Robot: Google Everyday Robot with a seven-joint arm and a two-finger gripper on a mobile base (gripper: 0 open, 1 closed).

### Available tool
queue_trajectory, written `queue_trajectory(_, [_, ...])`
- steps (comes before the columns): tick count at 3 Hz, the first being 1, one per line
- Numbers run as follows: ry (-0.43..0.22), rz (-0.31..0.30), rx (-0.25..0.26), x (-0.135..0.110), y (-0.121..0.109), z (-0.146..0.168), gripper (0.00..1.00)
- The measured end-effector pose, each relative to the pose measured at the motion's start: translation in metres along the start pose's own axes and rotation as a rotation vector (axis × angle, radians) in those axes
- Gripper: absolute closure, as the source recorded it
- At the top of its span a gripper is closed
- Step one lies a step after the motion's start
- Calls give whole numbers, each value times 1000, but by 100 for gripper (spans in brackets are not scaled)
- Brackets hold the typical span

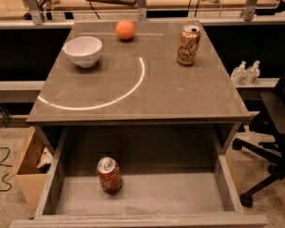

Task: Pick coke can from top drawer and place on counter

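The coke can point(109, 174), small and red with a silver top, stands upright on the floor of the open top drawer point(147, 196), left of the middle. The drawer is pulled out below the front edge of the counter point(180, 96), a grey-brown tabletop with a curved white arc line point(133, 87). The gripper is not in view.
On the counter stand a white bowl point(83, 51) at the back left, an orange ball point(125, 30) at the back middle and a tan-gold soda can point(188, 44) at the back right. A cardboard box point(26, 167) sits on the floor at left, a black office chair point(273, 132) at right.
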State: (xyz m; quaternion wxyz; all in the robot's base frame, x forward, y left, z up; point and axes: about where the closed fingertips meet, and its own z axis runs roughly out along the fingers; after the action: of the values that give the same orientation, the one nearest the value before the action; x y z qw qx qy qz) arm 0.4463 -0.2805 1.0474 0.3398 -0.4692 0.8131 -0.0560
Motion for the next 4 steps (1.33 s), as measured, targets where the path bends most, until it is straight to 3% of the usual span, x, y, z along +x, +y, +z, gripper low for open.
queue_trajectory(1, [0,0,0,0,0,0,0])
queue_trajectory(2, [-62,9,-11,7,10,11,0])
queue_trajectory(4, [-322,80,-80,56,64,90,0])
